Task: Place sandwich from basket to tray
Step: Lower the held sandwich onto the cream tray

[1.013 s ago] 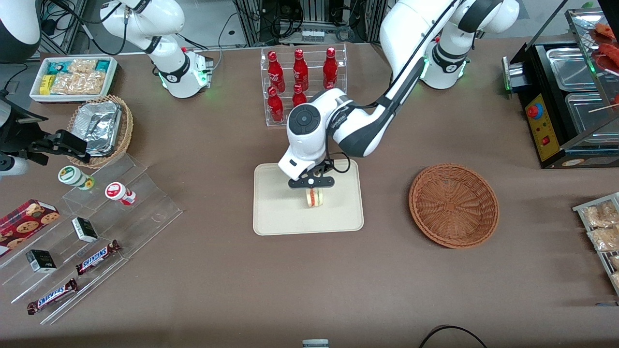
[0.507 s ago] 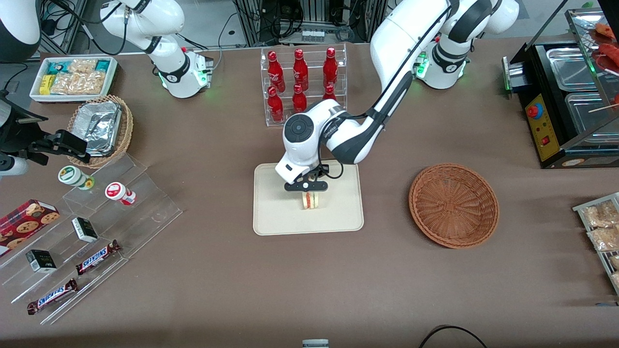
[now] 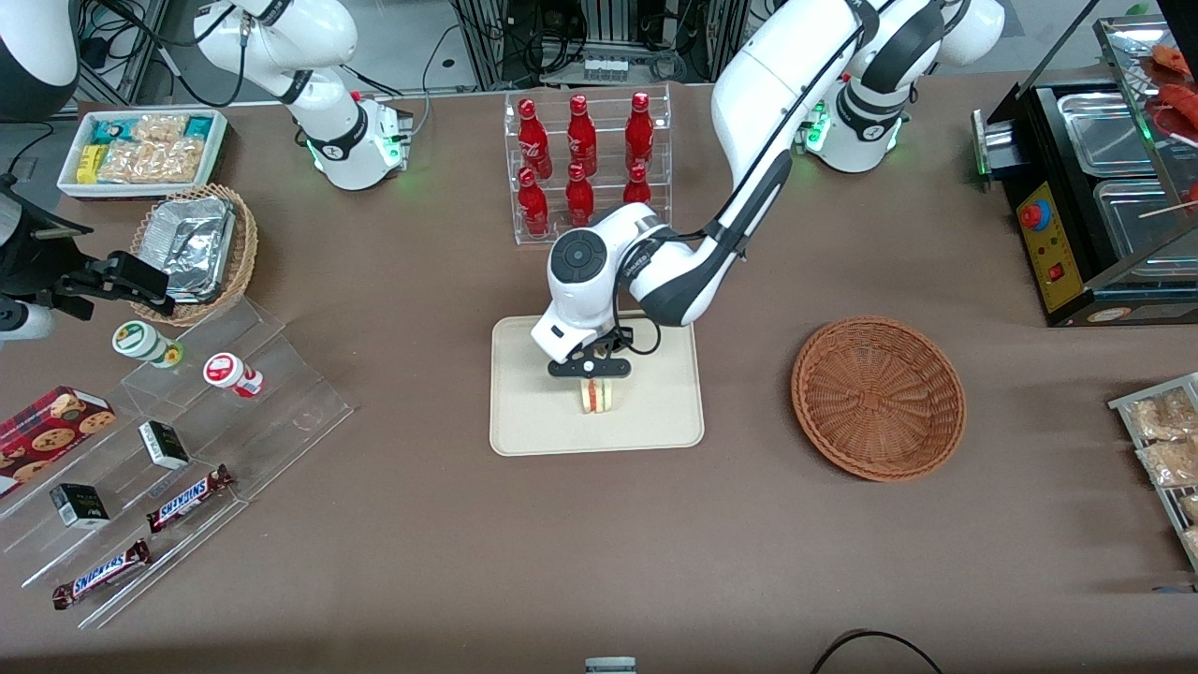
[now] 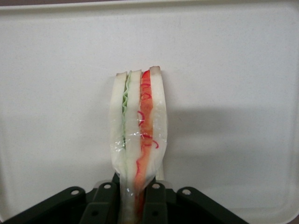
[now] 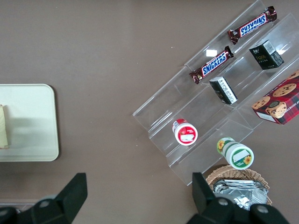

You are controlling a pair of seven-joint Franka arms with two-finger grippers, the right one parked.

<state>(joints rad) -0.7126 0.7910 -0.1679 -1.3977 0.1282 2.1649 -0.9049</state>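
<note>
Gripping the sandwich (image 4: 138, 135) by its narrow end, my claw (image 3: 589, 369) hangs over the middle of the tray (image 3: 533, 421), fingers (image 4: 105, 200) clenched on the clear wrap. From my wrist I see the wedge standing edge-on above the tray's pale surface, bread outside, green and red layers between. Off to my left sits the basket (image 3: 878, 397), well apart from the tray.

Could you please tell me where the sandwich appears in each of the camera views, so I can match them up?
Front view: the sandwich stands on the tray, under the gripper.
Left wrist view: the sandwich is pinched in the gripper.
Right wrist view: the sandwich is cut by the picture's edge.
Shared landmark: the tray.
</note>
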